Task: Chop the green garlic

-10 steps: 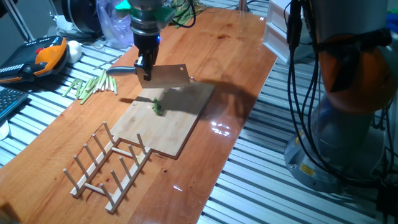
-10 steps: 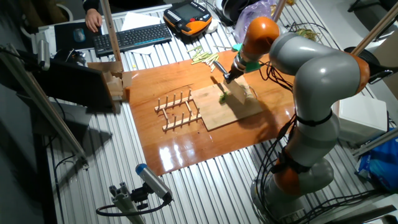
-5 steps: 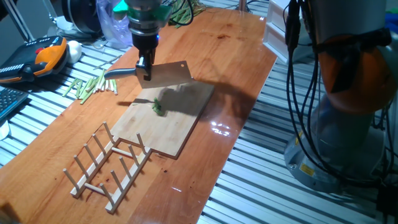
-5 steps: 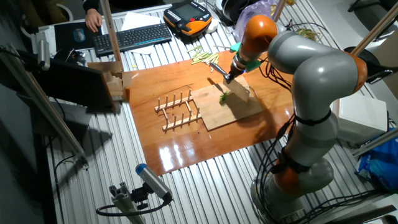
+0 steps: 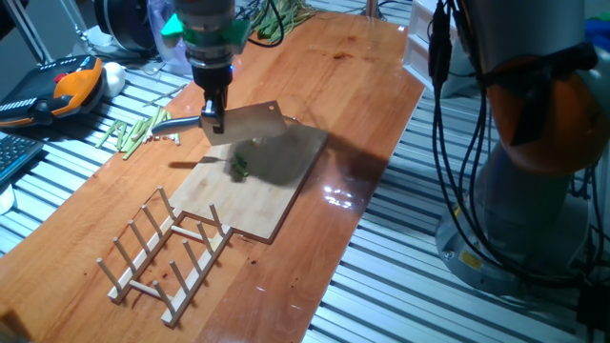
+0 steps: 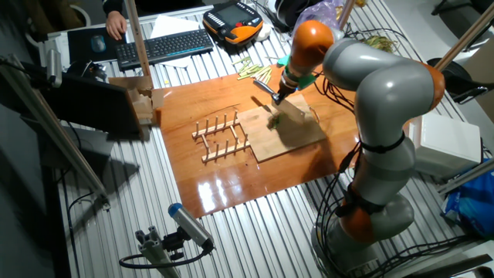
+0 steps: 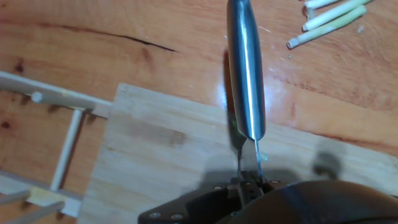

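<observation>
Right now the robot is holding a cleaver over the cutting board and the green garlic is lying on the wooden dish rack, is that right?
Not quite. The green garlic lies on the cutting board, not on the wooden dish rack, which stands beside the board; one fixed view shows it. The gripper does hold the cleaver over the board.

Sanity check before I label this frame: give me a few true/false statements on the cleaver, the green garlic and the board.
1. The hand is shut on the cleaver. True.
2. The green garlic lies on the cutting board. True.
3. The cleaver lies flat on the cutting board. False: it is held in the air over the board's far end.
4. The wooden rack stands on the cutting board. False: it stands on the table beside the board.
5. The pale-green stalks lie off the board, on the table's edge. True.
</observation>
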Available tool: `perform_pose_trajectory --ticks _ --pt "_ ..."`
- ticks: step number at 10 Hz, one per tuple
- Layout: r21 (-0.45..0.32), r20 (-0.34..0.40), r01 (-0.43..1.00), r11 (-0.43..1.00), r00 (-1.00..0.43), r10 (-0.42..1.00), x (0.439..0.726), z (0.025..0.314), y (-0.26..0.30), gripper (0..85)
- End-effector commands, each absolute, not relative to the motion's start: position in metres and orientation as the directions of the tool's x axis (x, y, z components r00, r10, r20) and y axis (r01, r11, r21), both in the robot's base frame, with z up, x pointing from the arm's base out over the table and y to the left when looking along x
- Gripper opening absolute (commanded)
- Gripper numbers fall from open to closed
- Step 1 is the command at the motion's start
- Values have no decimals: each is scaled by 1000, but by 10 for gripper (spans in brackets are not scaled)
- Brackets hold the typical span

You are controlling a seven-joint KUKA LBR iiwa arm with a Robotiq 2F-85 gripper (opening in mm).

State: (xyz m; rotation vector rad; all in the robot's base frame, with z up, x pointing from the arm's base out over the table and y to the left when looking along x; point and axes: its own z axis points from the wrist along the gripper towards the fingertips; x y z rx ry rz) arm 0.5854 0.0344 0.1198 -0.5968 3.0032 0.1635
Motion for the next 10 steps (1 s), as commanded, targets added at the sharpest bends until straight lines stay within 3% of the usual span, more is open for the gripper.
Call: perform_pose_trajectory --ticks 1,6,10 --pt "102 -96 -397 912 -917 -388 587 117 31 0" --pt "115 -96 -399 910 -916 -389 577 102 36 0" --pt "125 -116 -417 900 -908 -404 564 106 36 0"
